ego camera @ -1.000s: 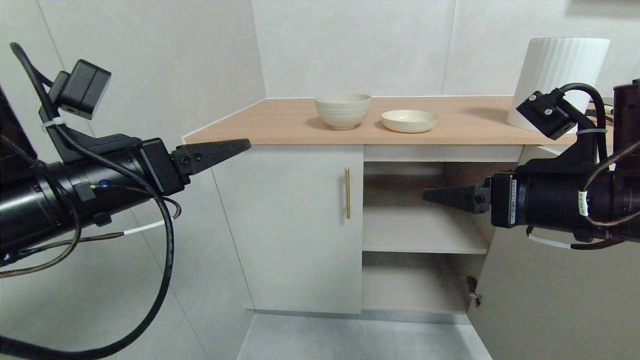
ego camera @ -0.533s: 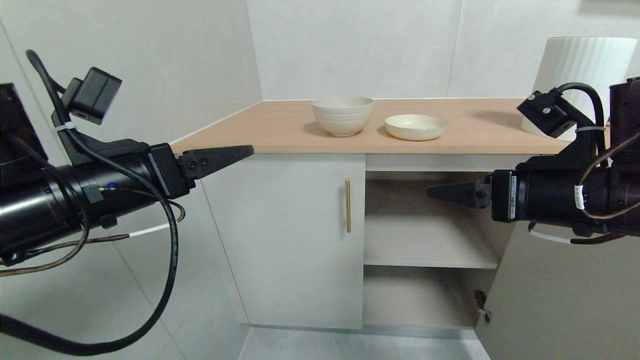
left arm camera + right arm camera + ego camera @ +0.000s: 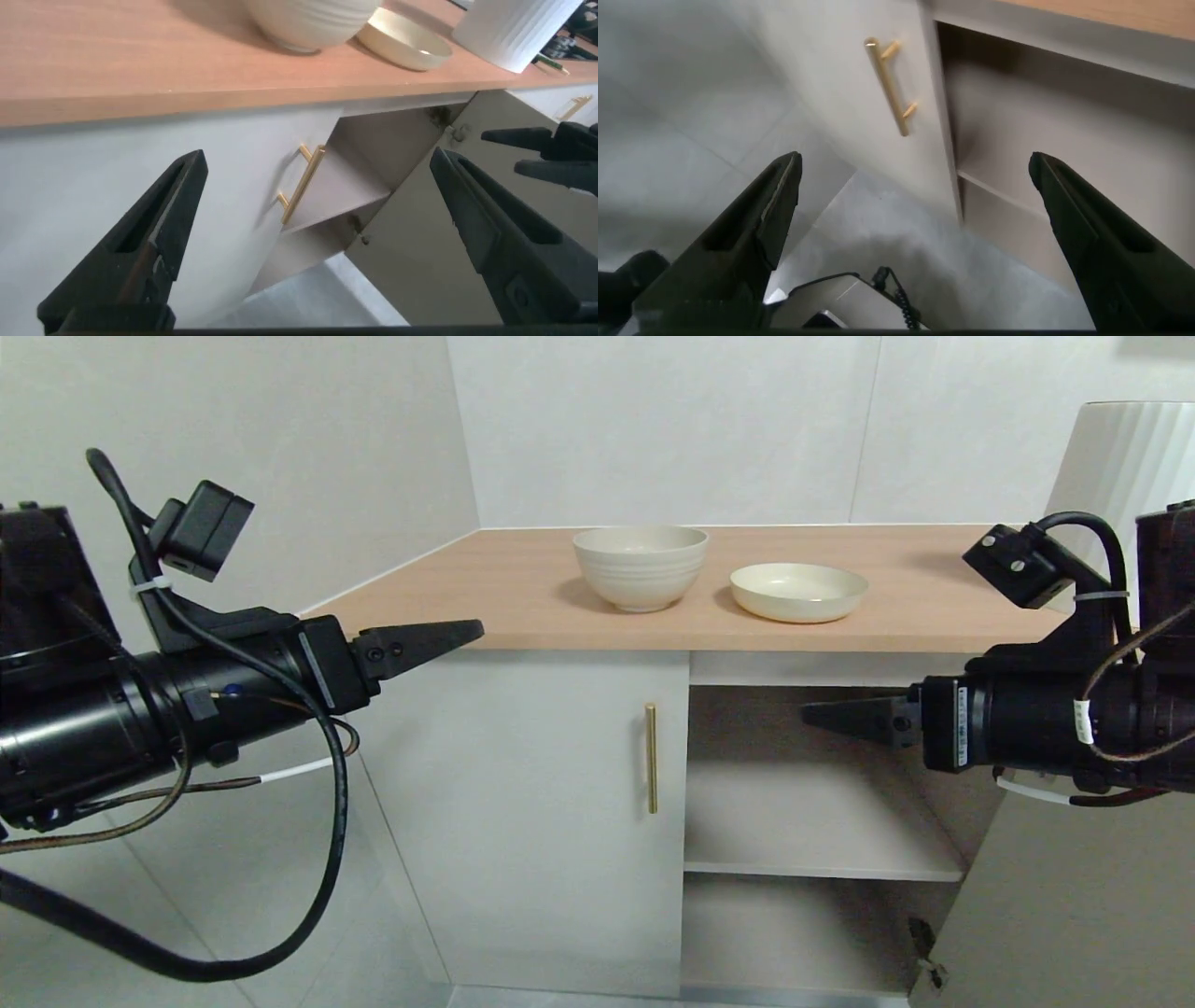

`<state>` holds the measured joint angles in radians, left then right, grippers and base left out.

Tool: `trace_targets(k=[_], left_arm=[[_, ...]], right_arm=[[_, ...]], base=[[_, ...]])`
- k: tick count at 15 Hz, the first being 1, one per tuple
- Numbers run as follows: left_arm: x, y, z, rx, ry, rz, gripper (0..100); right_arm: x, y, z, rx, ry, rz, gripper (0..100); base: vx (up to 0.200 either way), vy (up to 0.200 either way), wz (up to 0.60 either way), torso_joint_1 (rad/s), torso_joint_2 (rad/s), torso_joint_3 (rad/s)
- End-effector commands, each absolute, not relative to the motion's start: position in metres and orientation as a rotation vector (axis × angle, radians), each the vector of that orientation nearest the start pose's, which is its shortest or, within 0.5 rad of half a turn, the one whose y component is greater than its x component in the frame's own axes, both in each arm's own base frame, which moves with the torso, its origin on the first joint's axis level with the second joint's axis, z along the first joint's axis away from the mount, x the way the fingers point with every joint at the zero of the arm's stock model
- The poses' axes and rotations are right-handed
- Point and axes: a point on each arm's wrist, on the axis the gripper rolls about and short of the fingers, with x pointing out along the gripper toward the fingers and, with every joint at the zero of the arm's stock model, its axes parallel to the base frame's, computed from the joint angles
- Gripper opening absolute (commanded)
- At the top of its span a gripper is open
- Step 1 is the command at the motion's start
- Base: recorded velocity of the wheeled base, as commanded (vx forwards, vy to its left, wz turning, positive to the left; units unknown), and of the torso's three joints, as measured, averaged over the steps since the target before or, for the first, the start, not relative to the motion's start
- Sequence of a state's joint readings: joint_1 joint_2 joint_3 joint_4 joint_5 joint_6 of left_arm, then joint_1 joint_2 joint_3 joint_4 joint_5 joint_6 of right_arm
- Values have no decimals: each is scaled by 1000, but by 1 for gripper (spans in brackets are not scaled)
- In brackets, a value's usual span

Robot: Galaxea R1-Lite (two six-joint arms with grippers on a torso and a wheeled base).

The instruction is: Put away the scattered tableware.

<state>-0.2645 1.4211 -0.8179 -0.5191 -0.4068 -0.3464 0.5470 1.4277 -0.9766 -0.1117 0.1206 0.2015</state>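
Tableware to put away is a ribbed cream bowl and a shallow cream dish. The bowl stands upright on the wooden surface, set back from its front edge. The dish lies just to the bowl's right, close to it but not touching.

Straight below the bowl is the cabinet's closed door with its brass handle. Below the bowl and to its right a compartment stands open, with a shelf across it and a second space under that. The open door hangs lower and far to the bowl's right. Farther right of the bowl, past the dish, a tall white ribbed vessel stands on the same surface.

The left gripper hovers lower than the bowl and to its left, level with the surface's front edge and well apart from the bowl. Its jaws are spread wide and hold nothing. The right gripper is below and right of the bowl, in front of the open compartment. Its jaws are also spread wide and hold nothing.

Judging from this, the task is barely begun. The compartment is open and ready, but neither piece has been lifted or shelved. Both the bowl and the dish are left to pick up and set inside.
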Motion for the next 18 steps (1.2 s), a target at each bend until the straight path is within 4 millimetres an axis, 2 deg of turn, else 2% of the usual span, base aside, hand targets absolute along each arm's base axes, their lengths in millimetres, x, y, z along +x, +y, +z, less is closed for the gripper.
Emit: trace_targets(k=[1, 8, 12, 18], left_arm=[[233, -73, 250, -340, 208, -650, 100], [244, -81, 238, -343, 262, -667, 100], [248, -85, 234, -345, 281, -672, 100], [251, -87, 229, -345, 300, -673, 100]], right_arm=[[204, 128, 256, 120, 395, 626, 100], [204, 128, 255, 106, 394, 629, 100], [203, 126, 257, 108, 385, 625, 100], [204, 123, 258, 111, 379, 612, 100]], base=[[0, 0, 0, 0, 0, 0], [0, 0, 0, 0, 0, 0], [0, 0, 0, 78, -247, -250], [0, 0, 0, 147, -491, -302]])
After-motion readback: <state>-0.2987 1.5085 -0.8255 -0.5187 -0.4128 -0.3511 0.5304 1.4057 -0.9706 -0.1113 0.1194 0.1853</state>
